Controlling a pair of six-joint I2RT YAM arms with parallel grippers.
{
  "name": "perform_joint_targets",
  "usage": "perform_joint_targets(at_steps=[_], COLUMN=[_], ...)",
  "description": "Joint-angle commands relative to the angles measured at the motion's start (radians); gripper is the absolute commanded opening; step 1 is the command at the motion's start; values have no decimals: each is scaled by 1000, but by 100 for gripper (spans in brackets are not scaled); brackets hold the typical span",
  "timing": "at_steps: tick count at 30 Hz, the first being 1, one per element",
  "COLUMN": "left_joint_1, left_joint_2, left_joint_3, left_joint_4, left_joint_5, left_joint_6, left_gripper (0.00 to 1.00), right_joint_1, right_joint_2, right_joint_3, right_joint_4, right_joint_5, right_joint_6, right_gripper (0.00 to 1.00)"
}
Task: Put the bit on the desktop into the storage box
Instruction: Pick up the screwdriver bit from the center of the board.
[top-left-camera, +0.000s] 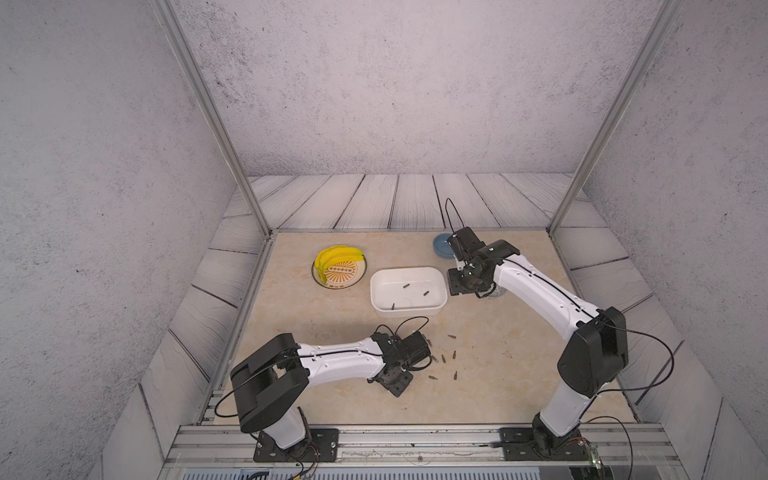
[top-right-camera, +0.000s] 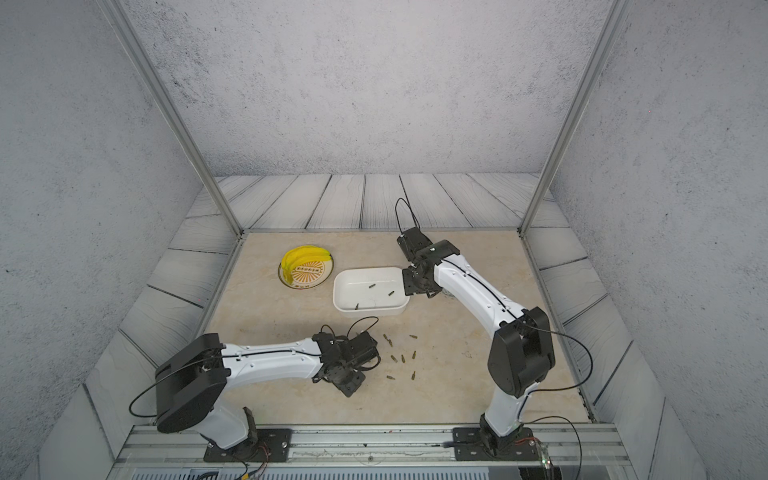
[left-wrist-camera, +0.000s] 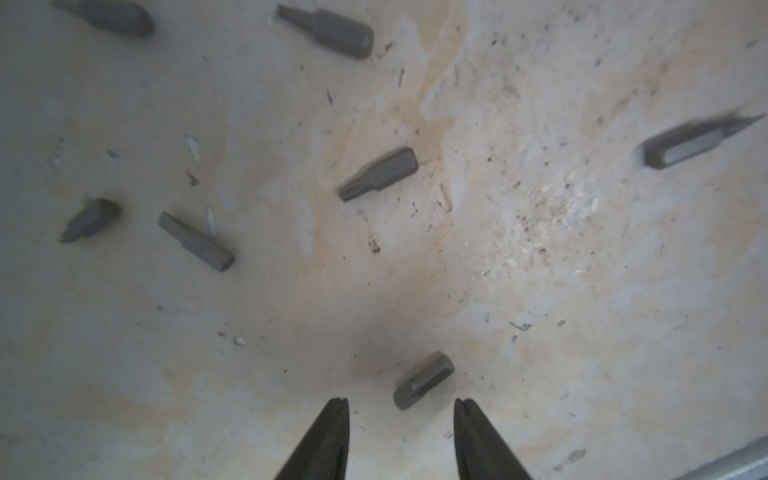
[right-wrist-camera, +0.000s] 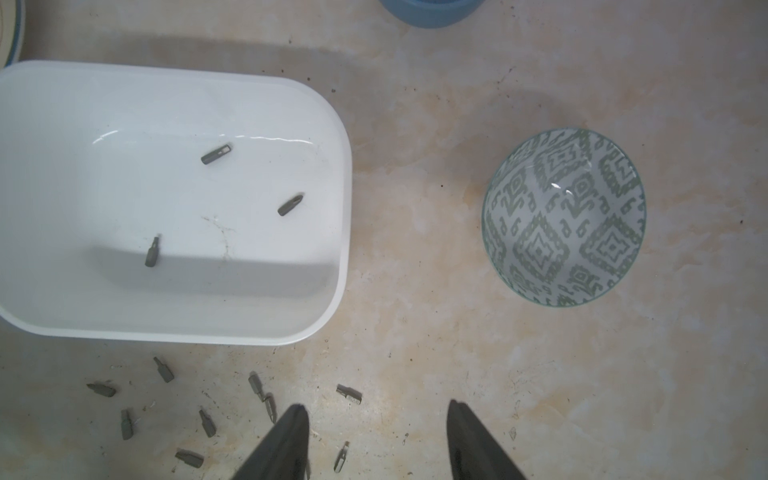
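Hiding most of patterned bowl (top-left-camera: 497, 293) nr storage box (top-left-camera: 409, 311): R arm (top-left-camera: 536, 286).

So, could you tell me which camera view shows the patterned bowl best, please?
The right wrist view: the patterned bowl appears whole, interior pattern clear. In both top views the right arm hides nearly all of it; the left wrist view misses it.

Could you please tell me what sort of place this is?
Probably a robot test cell rather than a home: aluminium frame posts and wall panels enclose the desktop, and the left arm and right arm are mounted on a metal rail at its front edge.
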Motion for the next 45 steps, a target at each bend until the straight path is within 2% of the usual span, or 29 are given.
perform_joint_targets(at_steps=[1, 7, 19, 28, 32, 38, 45], left_joint_1=[-10, -10, -10, -10, -10, -10, -6], left_joint_2=[21, 51, 77, 78, 77, 101, 111], left_joint_3=[24, 46, 41, 25, 19, 51, 143], left_joint_4=[3, 3, -6, -6, 4, -5, -106], left_joint_5=[10, 11, 24, 25, 27, 36, -43], left_joint_6=[8, 16, 14, -2, -4, 15, 49], left_gripper=[46, 45, 28, 12, 0, 0, 0], right_joint_1=[-10, -22, -34, -34, -33, -31, -31], right_joint_2=[-43, -54, -64, -86, -111, -163, -212], right_joint_3=[-12, -33, -48, -129, -220, -339, -400], right_joint_4=[-7, -2, 6, 26, 56, 86, 94], right_joint_5=[9, 4, -10, -50, -59, -71, -66], right_joint_6=[-9, -15, -16, -10, 5, 29, 47], right_gripper=[57, 57, 56, 59, 59, 59, 59])
